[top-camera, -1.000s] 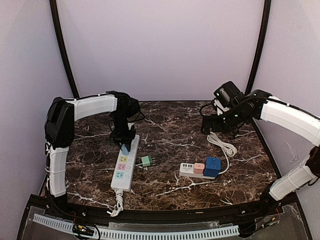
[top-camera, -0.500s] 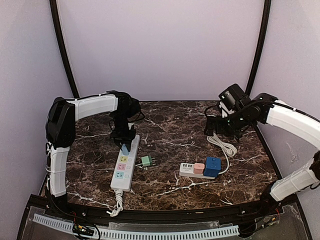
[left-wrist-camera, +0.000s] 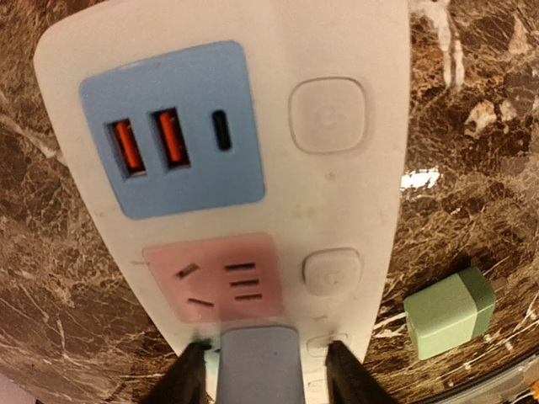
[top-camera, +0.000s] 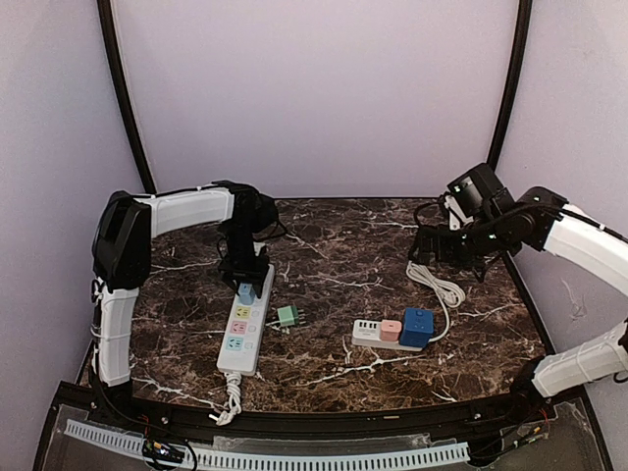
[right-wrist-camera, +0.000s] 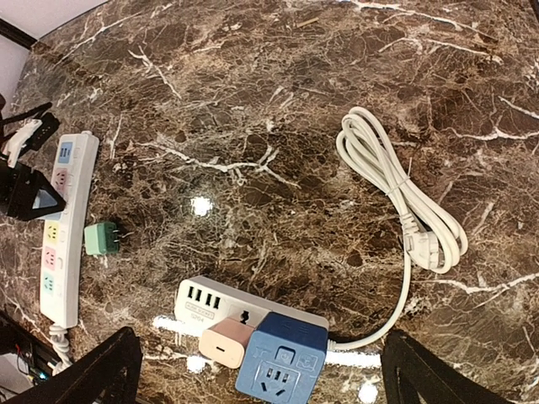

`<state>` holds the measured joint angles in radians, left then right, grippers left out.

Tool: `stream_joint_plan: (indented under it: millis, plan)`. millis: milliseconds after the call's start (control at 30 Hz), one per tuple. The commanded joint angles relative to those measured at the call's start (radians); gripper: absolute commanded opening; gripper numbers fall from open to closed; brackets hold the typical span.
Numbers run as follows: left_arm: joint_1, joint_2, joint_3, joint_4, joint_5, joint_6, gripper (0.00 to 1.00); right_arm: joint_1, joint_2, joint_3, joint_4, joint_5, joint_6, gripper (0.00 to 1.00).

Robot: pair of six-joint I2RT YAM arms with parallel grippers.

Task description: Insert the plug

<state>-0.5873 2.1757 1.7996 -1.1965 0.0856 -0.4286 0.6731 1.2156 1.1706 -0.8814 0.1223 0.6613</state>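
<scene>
You're at the release step: your left claw (left-wrist-camera: 261,380) is letting go of the blue-grey plug (left-wrist-camera: 259,355) in the white power strip (left-wrist-camera: 337,202), just beside its pink socket (left-wrist-camera: 215,278), so next finish opening and lift straight up.

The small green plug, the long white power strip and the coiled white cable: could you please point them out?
small green plug (top-camera: 287,315), top external view, green body.
long white power strip (top-camera: 245,326), top external view, middle sockets.
coiled white cable (right-wrist-camera: 394,177), right wrist view, middle of bundle.
</scene>
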Motion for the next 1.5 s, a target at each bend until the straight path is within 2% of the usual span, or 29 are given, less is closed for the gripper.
stream_joint_plan:
  millis: [0, 133, 267, 333, 533, 700, 867, 1233, 1467]
  plan:
    - [-0.003, -0.046, 0.005, 0.004, -0.039, 0.029, 0.57, -0.006, -0.046, 0.002, 0.036, -0.018, -0.060, 0.99]
    - [-0.003, -0.113, 0.018, -0.013, -0.053, 0.040, 0.73, -0.006, -0.077, 0.009, 0.082, -0.049, -0.136, 0.99]
    - [-0.003, -0.200, 0.029, -0.030, -0.065, 0.041, 0.93, -0.007, -0.094, 0.003, 0.159, -0.145, -0.227, 0.99]
    - [-0.003, -0.244, 0.033, -0.044, -0.073, 0.037, 0.98, -0.005, -0.091, -0.001, 0.204, -0.216, -0.273, 0.99]
    - [-0.003, -0.402, -0.022, -0.066, -0.131, 0.031, 0.99, 0.006, -0.055, -0.054, 0.366, -0.335, -0.400, 0.99]
    - [-0.003, -0.524, -0.126, -0.069, -0.167, 0.027, 0.99, 0.061, 0.009, -0.088, 0.453, -0.378, -0.615, 0.99]
    - [-0.003, -0.649, -0.252, -0.040, -0.128, 0.011, 0.99, 0.140, 0.088, -0.135, 0.515, -0.385, -0.892, 0.99]
    - [-0.003, -0.802, -0.408, 0.021, -0.052, -0.006, 0.99, 0.146, 0.292, -0.160, 0.606, -0.505, -1.280, 0.99]
    - [-0.003, -0.836, -0.438, 0.051, -0.031, -0.020, 0.99, 0.165, 0.417, -0.141, 0.665, -0.577, -1.322, 0.99]
